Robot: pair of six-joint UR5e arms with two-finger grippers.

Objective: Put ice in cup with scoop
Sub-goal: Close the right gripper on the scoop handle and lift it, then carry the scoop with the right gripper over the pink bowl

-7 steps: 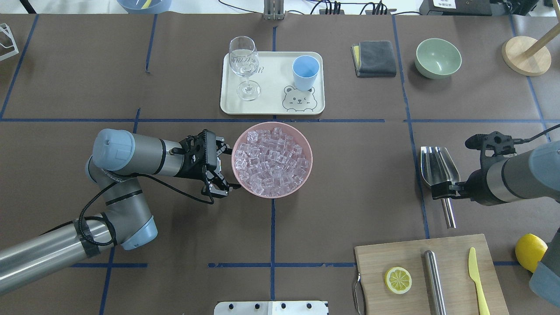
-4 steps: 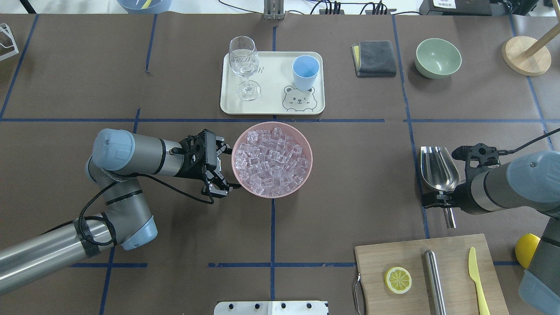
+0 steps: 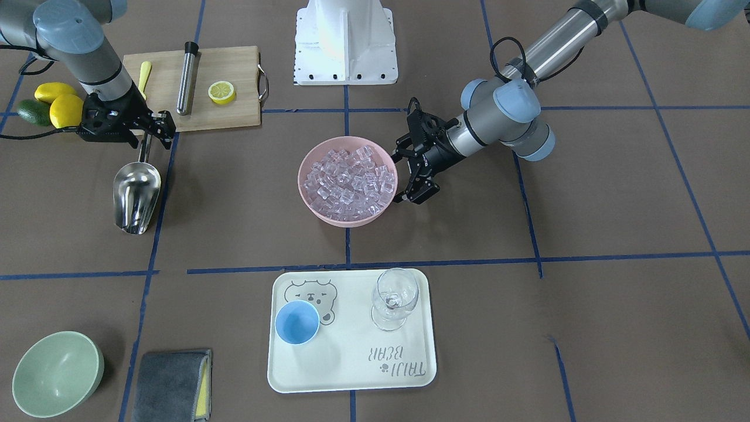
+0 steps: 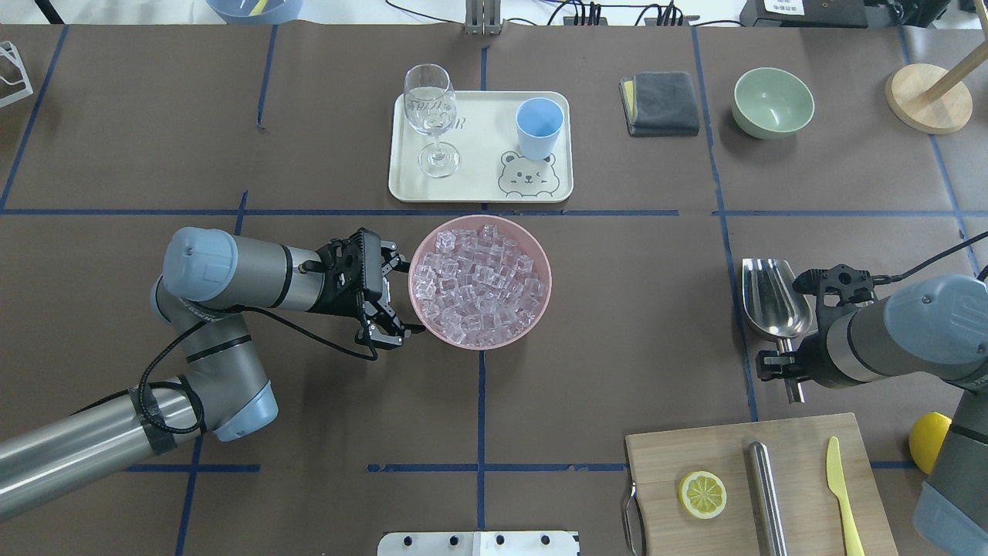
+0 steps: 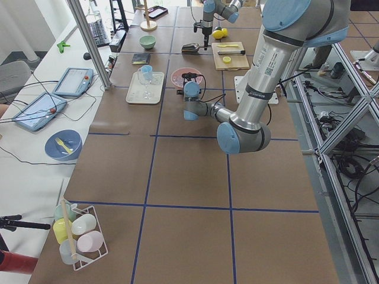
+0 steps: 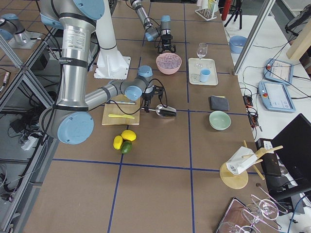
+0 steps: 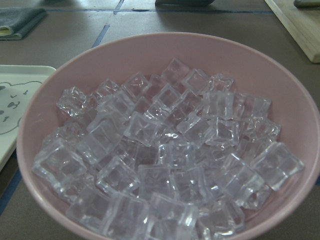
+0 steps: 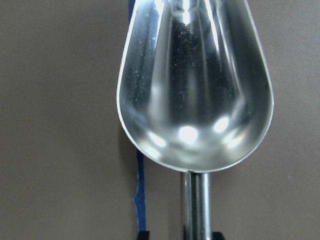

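At the right of the tabletop (image 4: pixel 641 324), your right end effector (image 4: pixel 783 363) straddles the handle of the scoop (image 4: pixel 772 297), jaws parted, gripping nothing. Close squarely next, then head for the ice (image 4: pixel 478 282).

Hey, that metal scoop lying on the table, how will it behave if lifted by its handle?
The scoop looks like rigid steel, so it shouldn't flex. Its handle is a smooth round tube, so it may twist or slip when gripped. The broad trough sits ahead of the handle, so it will probably dip nose-down.
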